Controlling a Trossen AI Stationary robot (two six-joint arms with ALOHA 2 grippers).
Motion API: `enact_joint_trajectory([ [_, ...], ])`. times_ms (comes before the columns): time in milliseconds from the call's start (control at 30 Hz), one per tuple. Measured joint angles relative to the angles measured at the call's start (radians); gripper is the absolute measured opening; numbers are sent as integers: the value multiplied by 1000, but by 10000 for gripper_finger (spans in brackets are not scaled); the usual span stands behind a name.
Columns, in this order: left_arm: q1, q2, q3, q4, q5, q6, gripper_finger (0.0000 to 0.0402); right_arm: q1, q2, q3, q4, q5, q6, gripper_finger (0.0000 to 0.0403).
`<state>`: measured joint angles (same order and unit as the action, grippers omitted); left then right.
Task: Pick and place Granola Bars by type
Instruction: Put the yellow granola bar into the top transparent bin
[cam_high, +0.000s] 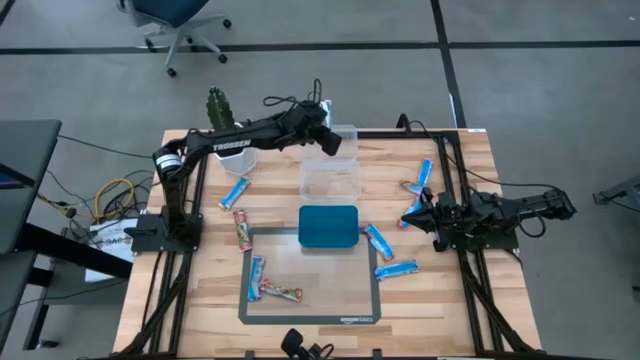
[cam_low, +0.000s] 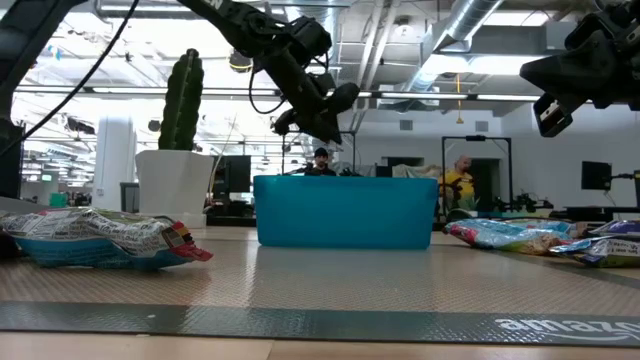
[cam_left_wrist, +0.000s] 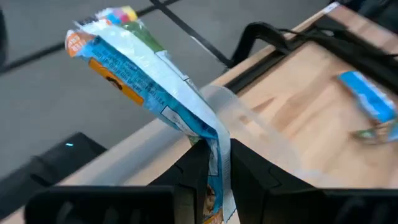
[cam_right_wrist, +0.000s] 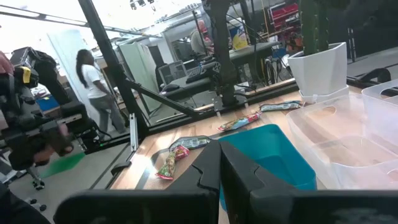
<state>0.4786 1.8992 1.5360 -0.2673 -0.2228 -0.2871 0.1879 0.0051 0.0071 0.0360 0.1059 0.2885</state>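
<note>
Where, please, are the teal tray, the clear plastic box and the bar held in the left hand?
teal tray (cam_high: 329, 226): high view, on its floor.
clear plastic box (cam_high: 330, 180): high view, on its bottom.
blue bar in the left hand (cam_left_wrist: 146, 78): left wrist view, mid-wrapper.

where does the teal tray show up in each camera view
High view: teal tray sits mid-table, at the mat's far edge, just nearer than the clear plastic box.
Low view: tray centre frame, seen side-on, standing on the mat.
Left wrist view: not in it.
Right wrist view: tray beyond the right gripper, beside the clear box.
Shared landmark: the white cactus pot.
</note>
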Motion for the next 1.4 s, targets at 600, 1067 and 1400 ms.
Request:
enact_joint_trajectory([
  [600, -5, 0, 0, -58, 59, -63, 155, 0, 0, 0, 0, 0, 0, 0],
  [1067, -80, -107, -25, -271, 56, -277, 126, 0, 0, 0, 0, 0, 0, 0],
  [1400, -113, -286, -191, -322, 54, -344, 126, 0, 0, 0, 0, 0, 0, 0],
])
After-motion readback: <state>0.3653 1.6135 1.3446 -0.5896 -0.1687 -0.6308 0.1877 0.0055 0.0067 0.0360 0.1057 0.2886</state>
